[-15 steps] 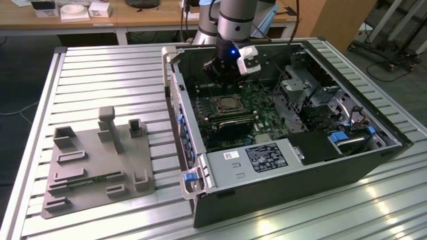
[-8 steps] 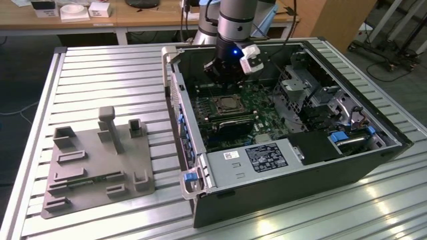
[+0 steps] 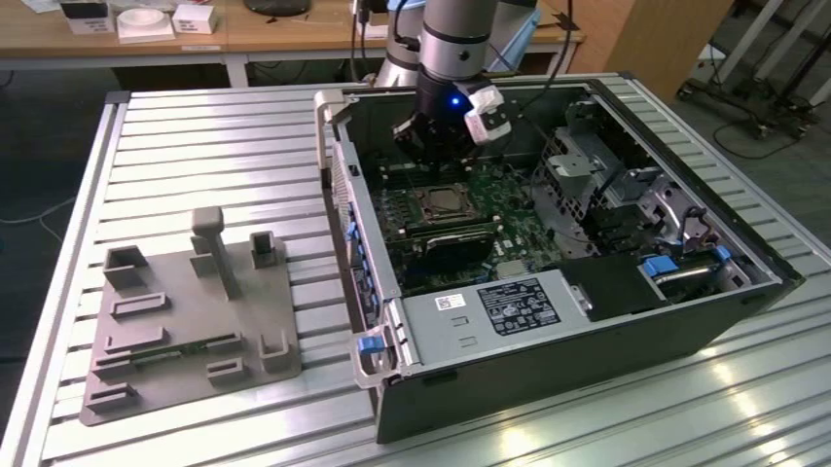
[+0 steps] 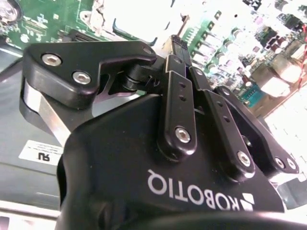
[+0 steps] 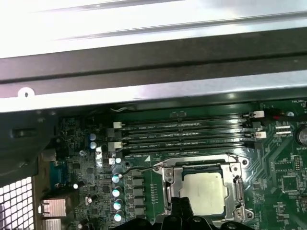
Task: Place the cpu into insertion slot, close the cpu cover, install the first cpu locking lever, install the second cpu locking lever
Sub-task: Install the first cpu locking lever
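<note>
We found the black two-finger gripper [image 5: 182, 207], tips seemingly together on nothing, hanging just above the flat silvery-grey square cpu [image 5: 204, 191], which lay in the green-bordered insertion slot [image 3: 449, 204] under the thin silvery cpu cover [image 5: 236, 189], probably to be near the loose wire lever [image 5: 141, 170].

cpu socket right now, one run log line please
cpu: seated in insertion slot | cpu cover: down around cpu | claw: close over slot edge
</note>
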`<state>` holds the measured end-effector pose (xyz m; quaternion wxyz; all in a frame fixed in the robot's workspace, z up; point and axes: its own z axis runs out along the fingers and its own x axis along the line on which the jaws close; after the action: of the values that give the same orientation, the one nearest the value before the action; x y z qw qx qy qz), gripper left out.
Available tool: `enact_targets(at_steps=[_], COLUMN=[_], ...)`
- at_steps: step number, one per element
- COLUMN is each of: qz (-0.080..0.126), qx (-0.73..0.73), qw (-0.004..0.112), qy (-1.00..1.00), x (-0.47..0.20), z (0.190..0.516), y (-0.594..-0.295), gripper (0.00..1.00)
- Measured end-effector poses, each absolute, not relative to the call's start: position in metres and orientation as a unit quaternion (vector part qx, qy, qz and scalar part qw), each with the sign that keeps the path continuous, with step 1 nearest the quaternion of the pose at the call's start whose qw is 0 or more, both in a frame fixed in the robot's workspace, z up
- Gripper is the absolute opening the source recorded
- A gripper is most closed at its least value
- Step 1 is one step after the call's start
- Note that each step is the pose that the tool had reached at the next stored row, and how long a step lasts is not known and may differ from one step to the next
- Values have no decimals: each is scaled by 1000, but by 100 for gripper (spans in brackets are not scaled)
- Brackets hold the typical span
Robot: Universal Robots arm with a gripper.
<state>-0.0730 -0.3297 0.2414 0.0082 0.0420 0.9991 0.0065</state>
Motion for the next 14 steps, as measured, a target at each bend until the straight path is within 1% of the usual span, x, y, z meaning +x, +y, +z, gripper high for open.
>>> enact_targets(at_steps=[14], qz=[16], qx=[39], qw=[8], qy=[999], x=[-99], z=[241], y=[-330], gripper=[10])
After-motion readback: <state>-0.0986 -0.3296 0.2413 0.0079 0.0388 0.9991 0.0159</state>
